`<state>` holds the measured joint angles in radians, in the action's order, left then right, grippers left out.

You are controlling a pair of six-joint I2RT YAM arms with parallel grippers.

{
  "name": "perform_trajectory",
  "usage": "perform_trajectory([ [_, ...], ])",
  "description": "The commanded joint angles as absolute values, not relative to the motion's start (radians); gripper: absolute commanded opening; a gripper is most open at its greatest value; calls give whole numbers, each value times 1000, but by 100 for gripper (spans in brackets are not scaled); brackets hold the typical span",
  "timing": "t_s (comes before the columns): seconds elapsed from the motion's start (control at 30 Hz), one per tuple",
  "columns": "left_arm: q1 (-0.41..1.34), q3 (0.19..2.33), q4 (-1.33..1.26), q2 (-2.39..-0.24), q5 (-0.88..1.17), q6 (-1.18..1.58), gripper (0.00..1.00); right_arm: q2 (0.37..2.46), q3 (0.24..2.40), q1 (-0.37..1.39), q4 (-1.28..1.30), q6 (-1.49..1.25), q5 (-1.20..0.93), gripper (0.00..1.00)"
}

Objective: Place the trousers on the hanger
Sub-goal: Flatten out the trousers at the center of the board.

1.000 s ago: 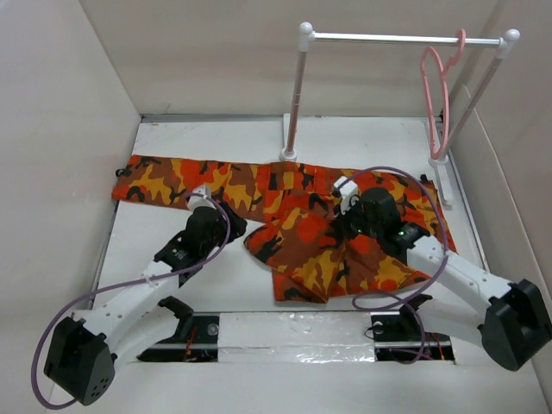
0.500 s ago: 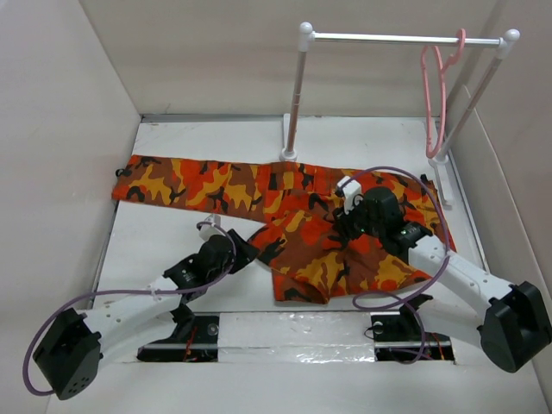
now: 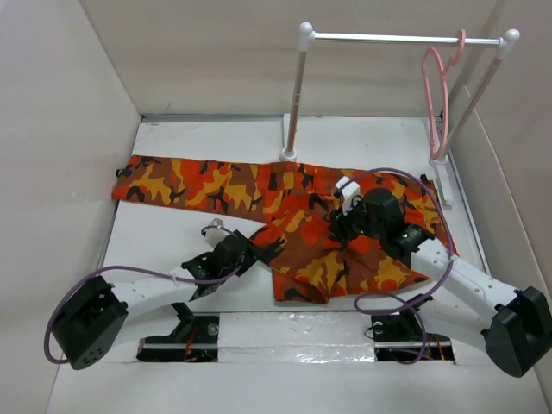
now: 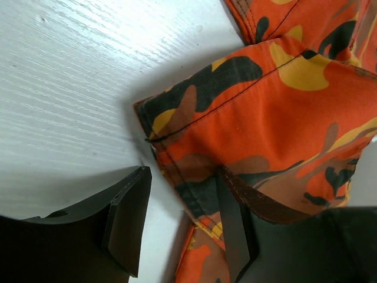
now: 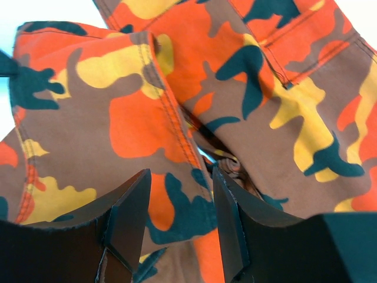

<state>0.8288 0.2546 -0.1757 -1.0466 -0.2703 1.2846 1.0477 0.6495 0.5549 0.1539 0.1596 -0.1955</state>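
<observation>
White tabletop (image 3: 164, 228) and plain pale walls enclose the work area. I see the trousers (image 3: 289, 203) lying flat across the middle of the table: one leg runs out to the left, and the other is folded back toward the near edge.

**Step in hand (my judgement): taking hold of the fabric before lifting.**
- The left gripper (image 3: 259, 248) sits low at the folded leg's hem corner. In the left wrist view its jaws are apart, with the stitched corner lying in the gap of the left gripper (image 4: 179, 230). I should advance until the double hem is fully between the fingers, then close, so the grip does not catch a single thin layer.
- The right gripper (image 3: 339, 217) is over the crumpled middle. In its wrist view the jaws of the right gripper (image 5: 177, 218) are also apart, straddling a raised fold. I should close on that ridge, not on flat cloth.
- Lift both arms evenly, since soft fabric sags and slips.

**Surroundings and obstructions.**
- The hanger (image 3: 435, 95) hangs from the rail stand (image 3: 397, 38) at the far right, well apart from the trousers.
- The stand's near post rises just beside the waistband.
- The right arm's purple cable (image 3: 392, 171) loops over the fabric and may snag it.
</observation>
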Motion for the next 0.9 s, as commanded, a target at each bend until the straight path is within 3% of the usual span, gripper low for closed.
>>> perform_trajectory([
  [0.0,844,256,-216,-1086,-313,1327,47,1043,649,581,104,152,-209,52],
  [0.1,844,256,-236,-1100,-328,1319,42,1039,644,594,94,144,-204,52],
  [0.13,844,259,-232,-1104,-331,1316,31,1037,646,604,94,140,-193,52],
  [0.33,844,299,-148,-1007,-414,1278,0,1022,641,604,87,118,-167,51],
  [0.4,844,342,-46,-954,-481,1215,0,1000,635,604,98,101,-129,50],
  [0.47,844,432,98,-864,-581,1164,0,971,624,604,123,71,-46,40],
  [0.5,844,464,142,-833,-612,1116,0,933,609,591,135,57,-8,31],
  [0.53,844,532,229,-768,-650,1091,0,910,600,580,162,26,68,10],
  [0.57,844,567,270,-734,-717,1065,0,887,588,565,181,5,101,1],
  [0.87,833,893,557,-520,-910,805,0,576,454,199,356,-195,189,0],
])
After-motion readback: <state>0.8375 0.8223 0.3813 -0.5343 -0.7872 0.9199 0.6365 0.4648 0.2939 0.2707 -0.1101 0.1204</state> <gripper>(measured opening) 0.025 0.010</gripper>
